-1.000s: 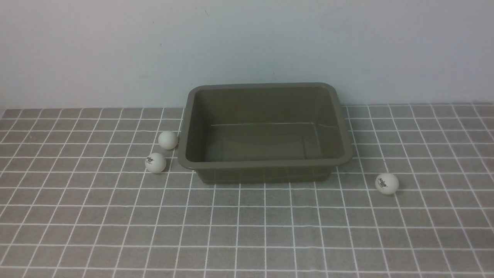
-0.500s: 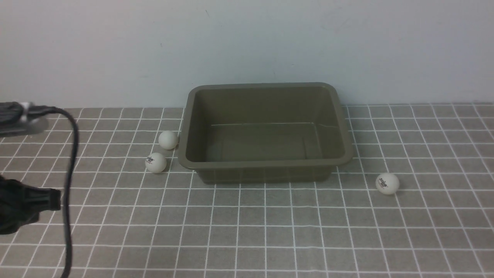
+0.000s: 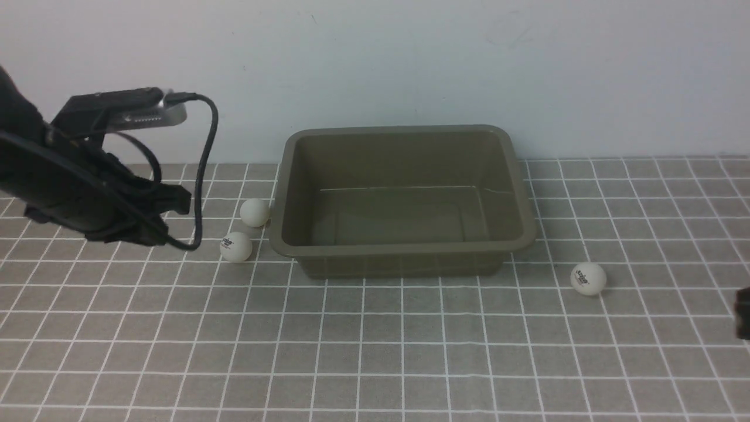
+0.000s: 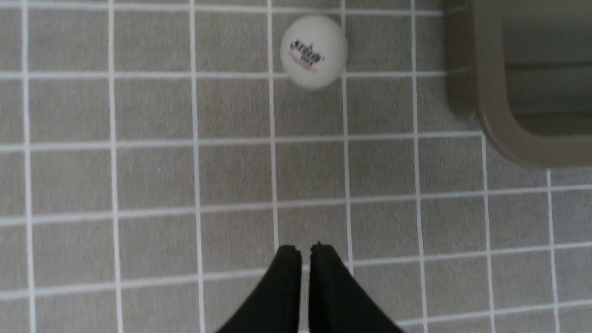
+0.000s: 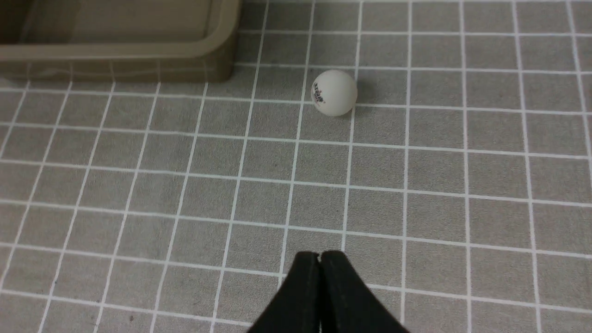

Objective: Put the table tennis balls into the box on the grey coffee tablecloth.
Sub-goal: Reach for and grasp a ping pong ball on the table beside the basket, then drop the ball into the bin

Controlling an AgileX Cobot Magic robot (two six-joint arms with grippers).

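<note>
Three white table tennis balls lie on the grey coffee tablecloth (image 3: 375, 351). A plain one (image 3: 255, 213) and a logo one (image 3: 236, 247) sit just left of the empty olive-brown box (image 3: 404, 251). A third logo ball (image 3: 587, 278) lies to the box's right front. My left gripper (image 3: 165, 225) hovers left of the two left balls. In the left wrist view it (image 4: 305, 249) is shut and empty, with the logo ball (image 4: 313, 52) ahead and the box corner (image 4: 490, 115) beside it. My right gripper (image 5: 320, 255) is shut and empty, short of the right ball (image 5: 334, 92). Only its dark edge (image 3: 744, 313) shows in the front view.
A pale wall stands right behind the box. The left arm's black cable (image 3: 205, 176) hangs in a loop near the two left balls. The box's front rim (image 5: 138, 51) shows in the right wrist view. The cloth covers the whole table.
My left arm has come in from the left edge, gone down and moved right toward the two left balls. The right gripper's edge has appeared at the right border. Balls and box have not moved.
</note>
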